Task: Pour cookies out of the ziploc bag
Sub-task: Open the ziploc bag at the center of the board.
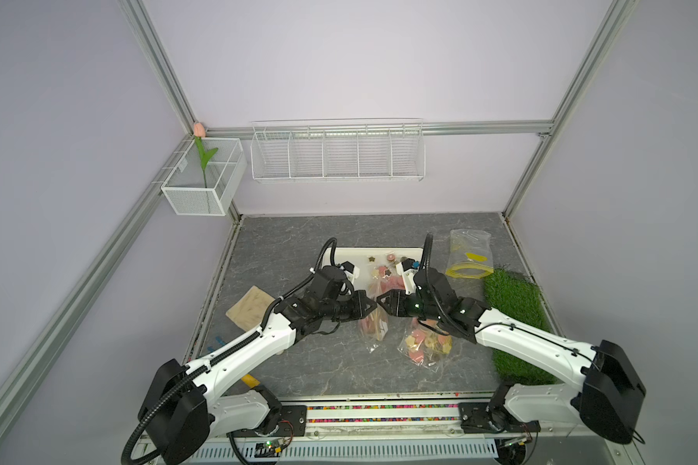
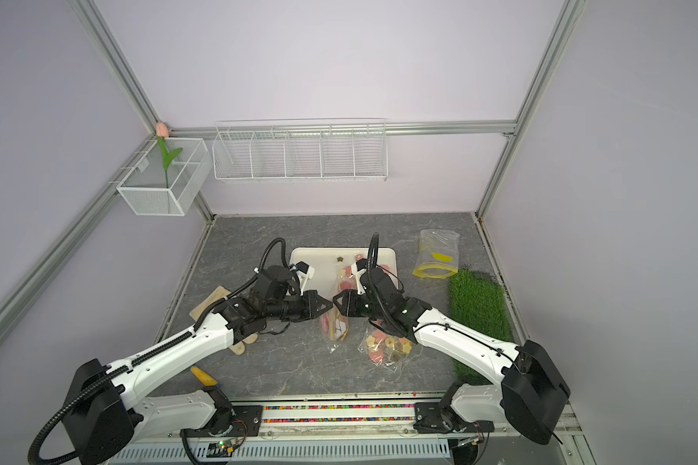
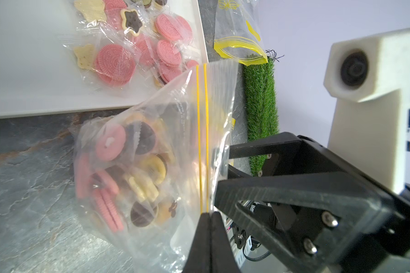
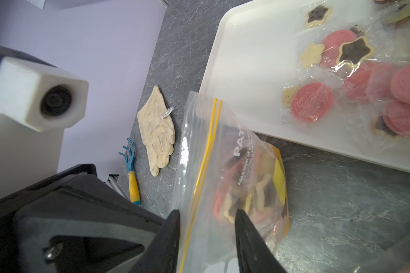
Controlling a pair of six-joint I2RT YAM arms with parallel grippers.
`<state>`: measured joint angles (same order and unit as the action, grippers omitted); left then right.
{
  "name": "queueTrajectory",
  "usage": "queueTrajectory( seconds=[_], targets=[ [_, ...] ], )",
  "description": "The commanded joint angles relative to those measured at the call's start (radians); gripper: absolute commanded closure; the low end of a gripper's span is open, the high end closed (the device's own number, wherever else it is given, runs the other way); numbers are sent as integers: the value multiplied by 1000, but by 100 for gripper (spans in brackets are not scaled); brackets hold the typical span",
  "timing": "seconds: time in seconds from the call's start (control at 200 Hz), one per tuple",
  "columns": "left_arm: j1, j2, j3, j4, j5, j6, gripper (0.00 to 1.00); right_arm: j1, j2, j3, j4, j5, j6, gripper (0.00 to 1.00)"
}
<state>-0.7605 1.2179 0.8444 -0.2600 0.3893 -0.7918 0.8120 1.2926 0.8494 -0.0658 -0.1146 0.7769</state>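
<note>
In both top views the ziploc bag [image 1: 373, 328] sits mid-frame, just below the white tray [image 1: 351, 259].

Left wrist: my left gripper [image 3: 210, 216] is clamped on the crinkly clear film beside the yellow zip [image 3: 202, 118]. The cookies [image 3: 109, 146], pink and brown discs, sag inside.

Right wrist: my right gripper [image 4: 207, 212] stands apart, astride the bag's top edge.

I judge we're opening the mouth. Next, pinch the free wall and pull.

White print on the ziploc bag [image 4: 211, 153] reads "PAT" – the word runs off into a fold – above a smaller line beginning "Add a layer of"; the remainder is too blurred to read.
</note>
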Motion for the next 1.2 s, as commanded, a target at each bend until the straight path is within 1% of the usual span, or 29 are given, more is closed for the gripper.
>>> queueTrajectory(
  seconds=[0.0,0.265,0.405,0.665,0.89,1.035,1.065,1.09,1.195],
  targets=[
    [-5,-14,-10,8,-9,4,100,-5,11,-15,35,-28,13,62],
    [-5,-15,-10,4,-13,11,100,-5,28,-15,24,-22,16,69],
    [-4,-11,-8,0,-17,17,100,-5,29,-15,22,-28,17,71],
    [-4,-9,-7,-2,-24,19,100,-5,32,-18,49,-64,19,81],
    [-4,1,-6,-3,-31,19,100,-5,32,-21,61,-81,11,93],
    [-3,2,-3,-24,-48,32,100,-5,24,-30,82,-86,13,93],
    [-4,4,-2,-27,-52,35,95,-4,21,-32,83,-88,10,93],
    [-4,5,-1,-31,-55,37,93,-4,20,-34,86,-89,7,93],
    [-4,19,5,-33,-50,36,91,-5,17,-37,93,-95,0,94]
  ],
)
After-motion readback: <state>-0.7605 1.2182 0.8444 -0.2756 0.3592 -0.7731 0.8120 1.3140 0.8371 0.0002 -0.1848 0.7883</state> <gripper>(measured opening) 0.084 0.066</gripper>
